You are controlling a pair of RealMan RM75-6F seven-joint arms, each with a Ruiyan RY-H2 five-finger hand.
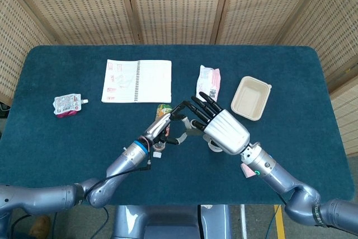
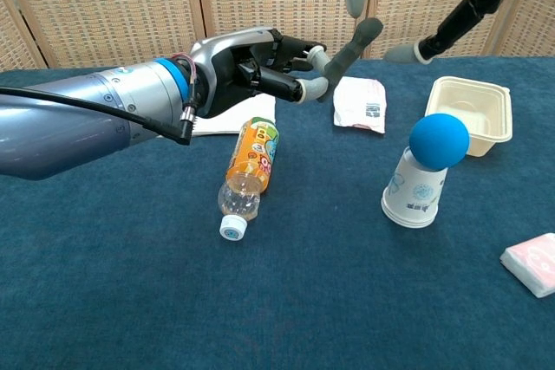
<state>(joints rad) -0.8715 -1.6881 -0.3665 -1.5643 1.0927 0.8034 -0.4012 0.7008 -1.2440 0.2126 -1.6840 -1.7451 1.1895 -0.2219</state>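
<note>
head view: left hand point(image 1: 168, 127) hovers over the bottle point(image 1: 161, 111), fingers closed on a long dark grey-green object — only the bottle's label end and its cap show past the hand. right hand point(image 1: 215, 122) hangs just right of the bottle, fingers splayed, released, covering most of the paper cup point(image 1: 213, 146). a pink packet point(image 1: 246, 169) peeks out beside the right wrist, further right of the bottle. beyond the bottle lies an open notebook point(image 1: 137, 80); beyond and right of it a white pouch point(image 1: 209, 83), then a beige tray point(image 1: 250, 98). a small foil pouch point(image 1: 68, 104) sits well left of the bottle.

chest view: bottle point(image 2: 249, 171) lies on its side on the blue table point(image 2: 130, 301), white cap toward the camera. left hand point(image 2: 282, 71) is above the bottle's far end, not touching it. right of the bottle stands the paper cup point(image 2: 414, 192), upside down and tilted, a blue ball point(image 2: 439, 140) on top — right hand point(image 2: 416, 6) is above it, only its fingertips in frame.
</note>
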